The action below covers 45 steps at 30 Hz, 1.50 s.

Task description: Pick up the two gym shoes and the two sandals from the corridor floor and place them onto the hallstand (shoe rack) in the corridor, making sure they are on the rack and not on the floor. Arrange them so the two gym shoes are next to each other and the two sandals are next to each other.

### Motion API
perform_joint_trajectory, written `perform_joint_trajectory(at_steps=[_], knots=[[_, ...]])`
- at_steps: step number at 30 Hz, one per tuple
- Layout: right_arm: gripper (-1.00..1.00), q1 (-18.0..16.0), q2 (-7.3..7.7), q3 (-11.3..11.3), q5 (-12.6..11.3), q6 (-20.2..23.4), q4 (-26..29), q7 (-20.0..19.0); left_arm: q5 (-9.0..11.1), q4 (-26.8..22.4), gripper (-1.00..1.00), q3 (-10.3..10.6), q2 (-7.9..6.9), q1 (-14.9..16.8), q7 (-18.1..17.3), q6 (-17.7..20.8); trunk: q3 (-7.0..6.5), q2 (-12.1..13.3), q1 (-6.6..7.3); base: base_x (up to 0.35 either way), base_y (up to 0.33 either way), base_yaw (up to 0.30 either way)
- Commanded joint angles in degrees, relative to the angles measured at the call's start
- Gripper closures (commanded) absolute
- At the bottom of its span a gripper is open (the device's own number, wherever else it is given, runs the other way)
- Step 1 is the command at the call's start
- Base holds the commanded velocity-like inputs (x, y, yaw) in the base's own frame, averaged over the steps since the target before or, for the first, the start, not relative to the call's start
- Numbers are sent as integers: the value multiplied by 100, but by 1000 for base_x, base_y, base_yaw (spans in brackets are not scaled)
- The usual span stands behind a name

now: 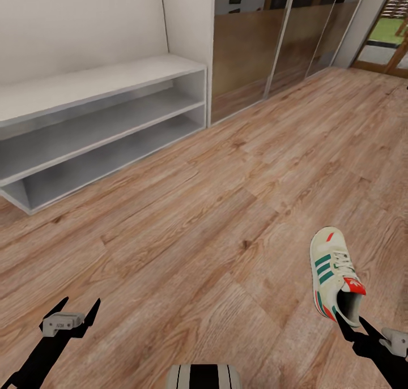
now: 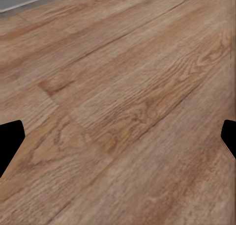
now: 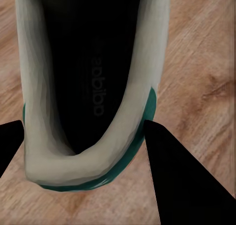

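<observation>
Gripping the heel of one gym shoe (image 1: 334,274), the right gripper (image 1: 352,326) holds it above the floor (image 1: 215,219), toe pointing away from the robot (the wrist view looks straight into the dark opening (image 3: 93,77), a finger on either side of the heel). The left gripper (image 1: 71,312) hangs open and empty over bare planks (image 2: 123,102). The rack (image 1: 102,123) stands ahead on the left, well apart from the shoe.

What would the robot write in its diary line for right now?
right gripper: shut on gym shoe heel | left gripper: open, holding nothing | hallstand: no shoes visible
</observation>
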State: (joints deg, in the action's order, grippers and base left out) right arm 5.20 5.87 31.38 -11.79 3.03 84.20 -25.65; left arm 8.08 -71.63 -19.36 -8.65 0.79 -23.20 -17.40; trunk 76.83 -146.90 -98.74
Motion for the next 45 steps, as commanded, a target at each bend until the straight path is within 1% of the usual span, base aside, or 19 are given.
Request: perform_joint_trajectory(at_steps=[1,23,34,45], knots=[[100,0,0,0,-8,4,0,4,0,0,-100,0,0,0,0,0,-9,0,0,0,0,-146],[100,5,-6,0,-5,4,-4,8,-4,1,-100,6,-3,0,1,6,-192,0,0,1,0,-141],[100,2,-11,-6,-2,0,-7,8,-6,3,-100,7,-4,6,1,3,-284,0,0,138,0,-133],[100,3,-24,-8,1,-66,-8,11,-7,8,-100,3,-5,8,0,0,-376,0,0,46,0,-129]])
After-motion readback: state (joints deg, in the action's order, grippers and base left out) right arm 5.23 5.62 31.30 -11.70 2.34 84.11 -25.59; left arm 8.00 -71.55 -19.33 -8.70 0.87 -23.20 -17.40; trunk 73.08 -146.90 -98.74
